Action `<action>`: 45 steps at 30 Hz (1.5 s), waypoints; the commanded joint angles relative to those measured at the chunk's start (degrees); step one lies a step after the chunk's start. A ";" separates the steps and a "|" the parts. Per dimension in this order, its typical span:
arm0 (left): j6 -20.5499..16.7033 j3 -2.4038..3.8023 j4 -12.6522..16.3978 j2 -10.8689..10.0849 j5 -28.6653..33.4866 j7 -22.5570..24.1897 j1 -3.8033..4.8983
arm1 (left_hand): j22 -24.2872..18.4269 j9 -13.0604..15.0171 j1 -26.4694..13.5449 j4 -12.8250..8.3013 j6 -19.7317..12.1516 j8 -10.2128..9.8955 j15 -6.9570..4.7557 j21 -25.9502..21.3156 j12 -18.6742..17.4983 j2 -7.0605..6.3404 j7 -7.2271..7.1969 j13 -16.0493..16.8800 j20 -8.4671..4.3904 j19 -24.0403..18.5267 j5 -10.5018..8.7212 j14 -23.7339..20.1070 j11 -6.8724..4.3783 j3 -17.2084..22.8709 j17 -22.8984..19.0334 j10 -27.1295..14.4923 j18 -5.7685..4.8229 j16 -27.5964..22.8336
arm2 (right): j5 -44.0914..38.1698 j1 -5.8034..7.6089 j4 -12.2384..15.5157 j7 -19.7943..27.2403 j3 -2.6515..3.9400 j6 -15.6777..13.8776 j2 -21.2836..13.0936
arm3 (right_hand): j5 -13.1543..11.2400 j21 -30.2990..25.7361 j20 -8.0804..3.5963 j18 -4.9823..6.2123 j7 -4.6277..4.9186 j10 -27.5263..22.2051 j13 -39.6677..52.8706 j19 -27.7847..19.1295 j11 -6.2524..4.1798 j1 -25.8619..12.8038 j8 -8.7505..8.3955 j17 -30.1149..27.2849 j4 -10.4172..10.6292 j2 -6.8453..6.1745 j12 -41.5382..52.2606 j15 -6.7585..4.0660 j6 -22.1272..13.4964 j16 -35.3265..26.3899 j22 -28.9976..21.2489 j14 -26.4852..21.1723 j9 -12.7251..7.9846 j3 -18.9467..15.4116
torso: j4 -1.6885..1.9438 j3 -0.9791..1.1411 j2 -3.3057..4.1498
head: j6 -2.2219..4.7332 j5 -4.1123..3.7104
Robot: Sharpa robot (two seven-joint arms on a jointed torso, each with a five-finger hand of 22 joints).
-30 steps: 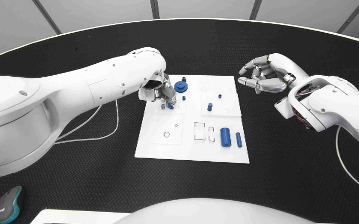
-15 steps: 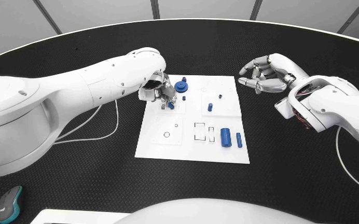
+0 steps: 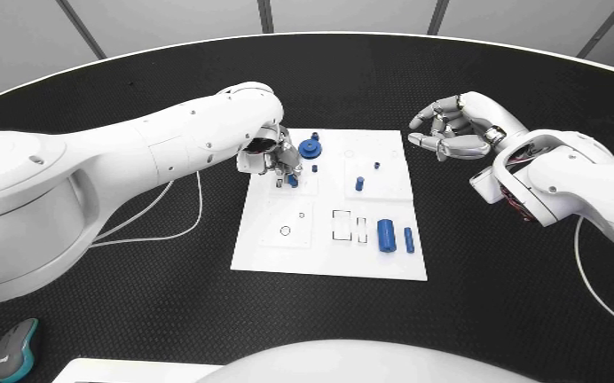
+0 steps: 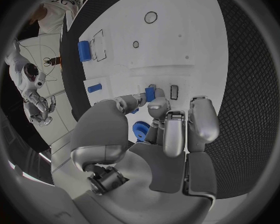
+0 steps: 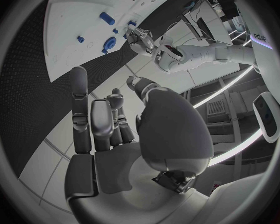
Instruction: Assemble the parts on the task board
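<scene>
- Step in hand, as judged: seating a small blue part [image 3: 292, 180] into its place at the far-left area of the task board [image 3: 330, 254]; the part should be kept upright and lowered straight, with the slot just beside it in the left wrist view taken as the likely seat; pressing before alignment risks tipping it
- Left hand [image 3: 271, 160]: fingers drawn close together over the board, pinching the small blue part [image 4: 150, 94] at its fingertips [image 4: 159, 106]; grip narrow
- A round blue part [image 3: 310, 148] stands on the board just beside that hand; contact with it is best avoided
- Right hand [image 3: 451, 128]: held well apart from the board over the black tabletop [image 3: 153, 303]; fingers loosely curled and apart, nothing held
- Remaining parts: a blue cylinder [image 3: 385, 231] and a slim blue pin [image 3: 408, 239] lie near the board's near-right corner; a small blue peg [image 3: 359, 183] stands mid-board
</scene>
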 commanded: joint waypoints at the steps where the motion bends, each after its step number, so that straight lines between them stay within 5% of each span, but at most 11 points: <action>1: 0.07 0.00 0.40 -0.20 0.00 -3.29 0.00 | -0.05 0.22 0.65 -5.30 -0.06 0.34 -0.56 -0.18 -0.27 0.64 -0.32 0.01 -0.33 0.16 -0.23 5.67 -0.18 5.13 14.13 -0.14 -0.69 0.30 | 0.00 0.00 -0.01 -0.01 0.00 0.02 0.00 | 0.25 -0.21 0.04 0.71 0.11 -0.06 -0.07 0.34 -0.32 0.64 0.19 0.09 -0.02 -0.10 -0.26 -0.19 -0.42 -0.24 0.04 0.18 -0.05 0.34 | 0.01 0.02 -0.02 | 0.01 -0.02; 45: -0.04 0.01 3.66 -1.12 -4.14 -2.84 0.00 | -0.01 1.21 1.59 -6.57 -0.15 0.49 -0.61 -0.19 -0.71 -0.35 -0.36 -0.84 -0.36 0.20 -0.11 5.73 -0.25 5.51 14.31 -0.42 -0.70 0.40 | 0.00 0.00 0.11 0.04 0.00 0.11 -0.09 | 0.63 -0.22 0.04 0.70 0.12 -0.05 -0.07 0.37 -0.32 0.59 0.23 0.17 0.03 -0.11 -0.26 -0.19 -0.42 -0.21 0.07 0.20 -0.07 0.38 | -0.01 -0.03 0.05 | -0.18 0.12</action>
